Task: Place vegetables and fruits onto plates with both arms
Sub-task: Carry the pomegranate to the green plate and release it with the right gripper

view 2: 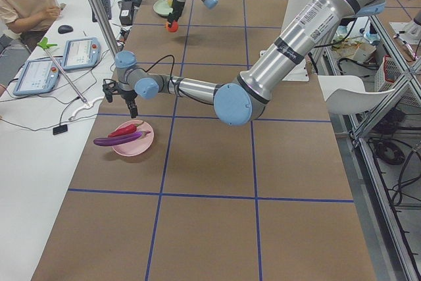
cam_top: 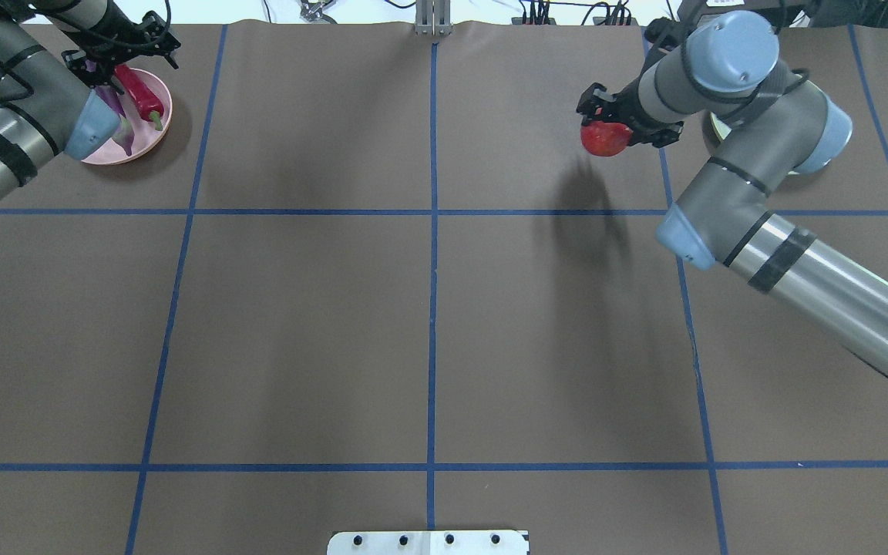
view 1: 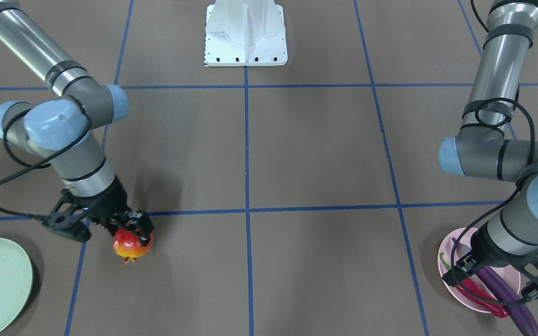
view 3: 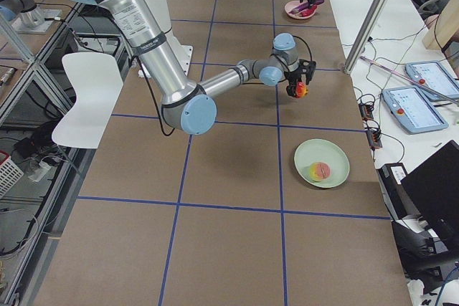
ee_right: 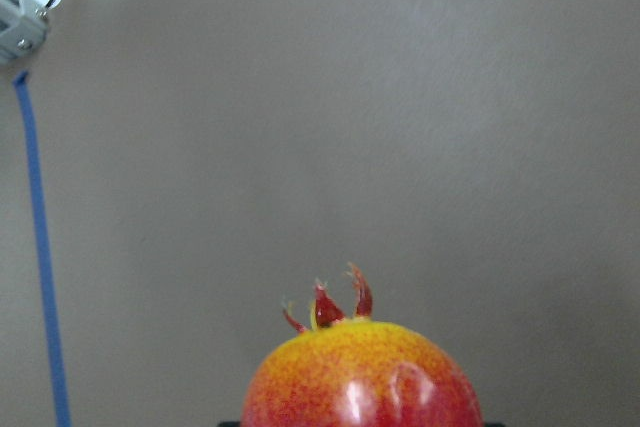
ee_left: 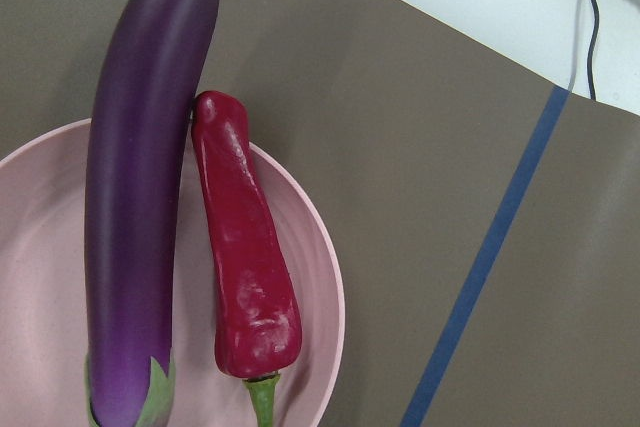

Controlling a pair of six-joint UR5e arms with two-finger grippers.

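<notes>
Pomegranate [view 1: 131, 249], round, glossy, red-orange-yellow with a small crown, sits clamped between the fingers of the black two-finger right hand [view 1: 131, 233]. We judge it is held clear of the desk, since its shadow falls apart from it in the overhead view. The crown points away from the wrist and the fingers grip it across its upper half.

We expect it to be fairly heavy for its size, with a hard rind. The gloss should make it slick and the round shape free to roll. The widest girth is the safest place to hold. The crown looks brittle and should be kept away from the fingers and from the plate when the fruit is set down. A shallow rim will do little to stop it rolling, so we would lower it fully before letting go.

Well off to the right hand's outer side lies the pale mint green round plate [view 3: 312, 152], where a pink-yellow round peach [view 3: 320, 170] already rests.

The left hand [cam_top: 120, 58] hangs with its jaws apart and empty. Below it is the pale pink round plate [ee_left: 40, 277], holding the long glossy purple eggplant [ee_left: 140, 197] and the red chili pepper [ee_left: 245, 267], which touch side by side.

The brown matte desk [view 1: 320, 154] looks flat and dull, crossed by blue tape lines [view 1: 245, 140].
</notes>
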